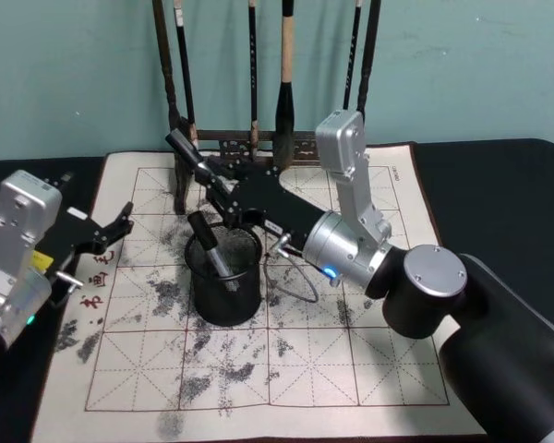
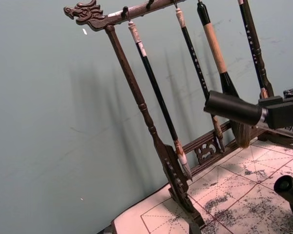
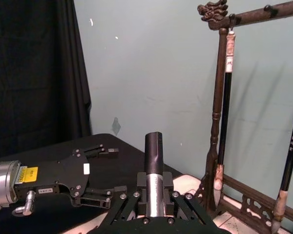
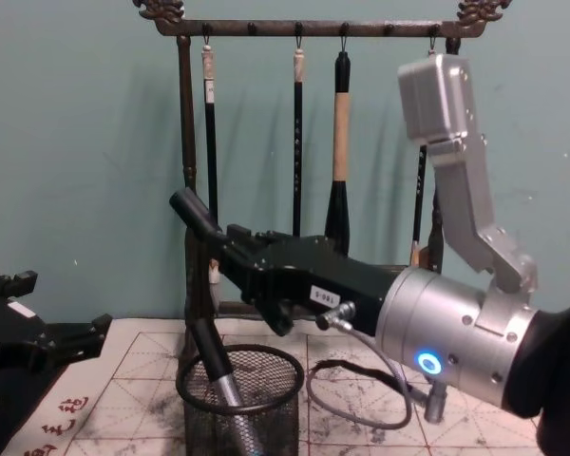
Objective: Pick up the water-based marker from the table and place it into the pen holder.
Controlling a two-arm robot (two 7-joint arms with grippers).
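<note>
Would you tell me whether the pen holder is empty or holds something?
Not empty: a dark pen leans inside the pen holder, top above the rim.

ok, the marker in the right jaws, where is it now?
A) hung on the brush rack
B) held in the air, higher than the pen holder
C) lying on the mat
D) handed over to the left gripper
B: the chest view shows the right gripper with its jaws shut on the marker, off the mat and higher than the pen holder.
</note>
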